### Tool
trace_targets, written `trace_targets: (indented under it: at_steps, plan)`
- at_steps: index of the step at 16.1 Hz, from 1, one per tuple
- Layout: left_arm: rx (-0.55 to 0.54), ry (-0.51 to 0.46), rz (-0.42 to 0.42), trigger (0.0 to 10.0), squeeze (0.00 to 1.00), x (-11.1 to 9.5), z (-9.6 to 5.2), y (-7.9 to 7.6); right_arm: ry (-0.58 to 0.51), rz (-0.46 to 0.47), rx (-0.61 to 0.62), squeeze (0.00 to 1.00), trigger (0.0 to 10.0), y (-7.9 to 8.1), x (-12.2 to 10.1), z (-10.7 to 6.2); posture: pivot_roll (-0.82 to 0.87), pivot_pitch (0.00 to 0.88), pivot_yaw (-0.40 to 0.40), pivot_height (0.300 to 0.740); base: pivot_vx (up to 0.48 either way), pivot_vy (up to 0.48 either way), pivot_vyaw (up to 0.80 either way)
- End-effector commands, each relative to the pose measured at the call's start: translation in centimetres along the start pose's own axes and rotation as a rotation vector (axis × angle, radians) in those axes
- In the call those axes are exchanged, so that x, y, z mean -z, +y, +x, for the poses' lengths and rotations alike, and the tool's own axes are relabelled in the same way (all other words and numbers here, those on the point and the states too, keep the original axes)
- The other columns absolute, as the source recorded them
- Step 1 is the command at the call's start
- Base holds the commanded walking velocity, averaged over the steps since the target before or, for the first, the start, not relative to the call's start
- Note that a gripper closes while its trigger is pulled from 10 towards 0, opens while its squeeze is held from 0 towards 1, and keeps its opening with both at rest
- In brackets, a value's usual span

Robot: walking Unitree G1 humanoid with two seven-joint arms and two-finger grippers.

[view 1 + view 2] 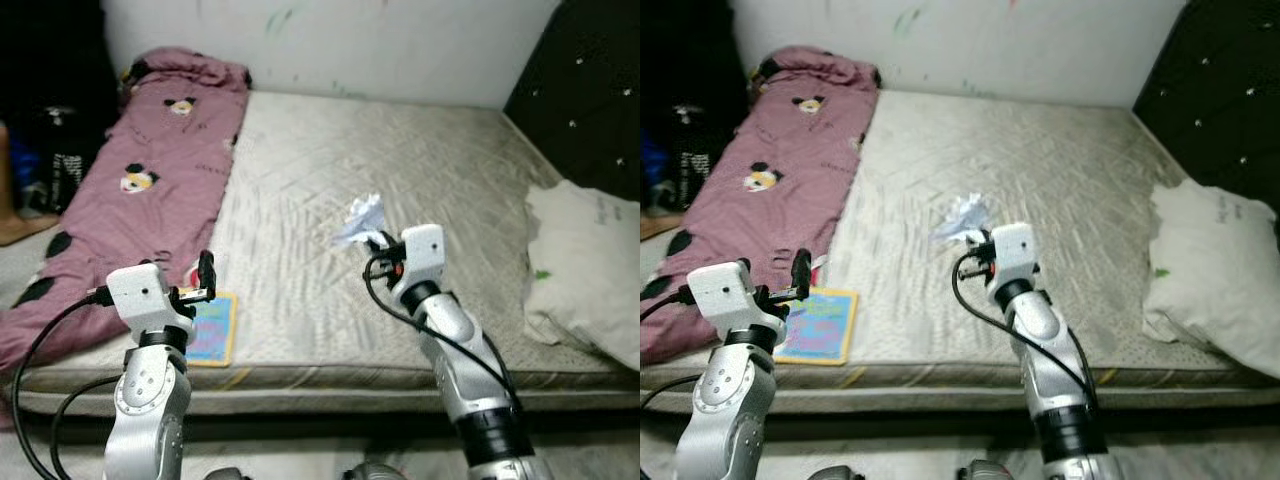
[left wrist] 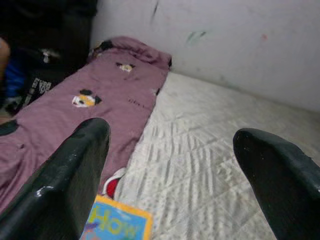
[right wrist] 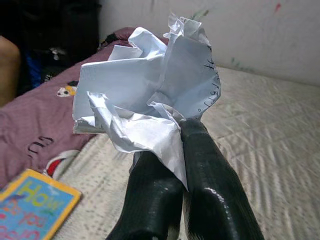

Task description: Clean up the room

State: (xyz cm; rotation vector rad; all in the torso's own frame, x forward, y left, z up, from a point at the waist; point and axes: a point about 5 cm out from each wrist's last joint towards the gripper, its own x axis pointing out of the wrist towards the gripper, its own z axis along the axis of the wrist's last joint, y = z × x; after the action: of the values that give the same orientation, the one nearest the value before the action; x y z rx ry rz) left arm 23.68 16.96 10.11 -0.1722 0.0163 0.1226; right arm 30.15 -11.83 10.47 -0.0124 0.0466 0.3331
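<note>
— What sits closest to you?

— My own two arms, raised over the near edge of the mattress (image 1: 400, 170). My right gripper (image 3: 175, 150) has its fingers pressed together on a crumpled paper (image 3: 150, 95), held up above the middle of the bed; the white sheet bears some handwriting along one edge.

— And your left?

— My left gripper (image 2: 175, 150) has its fingers spread wide with nothing between them, above the front left part of the mattress. Just below it lies a colourful book (image 1: 820, 325), flat at the near edge, beside a mauve blanket (image 1: 150, 180) printed with cartoon mice.

— What else is on the bed?

— The blanket runs along my left side up to the white wall (image 1: 380, 40). A white pillow (image 1: 1215, 265) rests at the right edge, against a dark tufted headboard (image 1: 590, 100). Something small and red and white peeks out between blanket and book; I cannot tell what.
</note>
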Motion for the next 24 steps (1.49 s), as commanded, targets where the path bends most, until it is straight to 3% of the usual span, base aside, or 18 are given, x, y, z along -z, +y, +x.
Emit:
trace_targets:
  at_steps: [1, 5, 11, 24]
  plan:
    - [0.029, 0.000, -0.017, 10.0, 0.00, -0.04, 0.15, -0.90, 0.019, -0.013, 0.024, 0.00, 10.0, -1.07, 0.33, -0.40, -0.06, 0.000, -0.052, 0.740, 0.000, 0.480, 0.00]
    - [0.028, -0.025, -0.028, 10.0, 0.00, -0.28, 0.17, -0.96, 0.024, -0.018, 0.014, 0.00, 10.0, -1.07, 0.34, -0.30, -0.07, 0.000, -0.056, 0.740, 0.000, 0.480, 0.00]
    - [0.055, -0.042, -0.031, 10.0, 0.00, -0.49, -0.02, -1.17, 0.025, -0.025, 0.003, 0.00, 10.0, -1.01, 0.39, -0.29, -0.06, 0.000, -0.058, 0.740, 0.000, 0.000, 0.00]
    - [0.064, -0.040, -0.024, 10.0, 0.00, -0.41, -0.10, -1.20, 0.027, -0.031, -0.002, 0.00, 10.0, -0.88, 0.46, -0.31, -0.06, 0.000, -0.059, 0.740, 0.339, 0.000, 0.00]
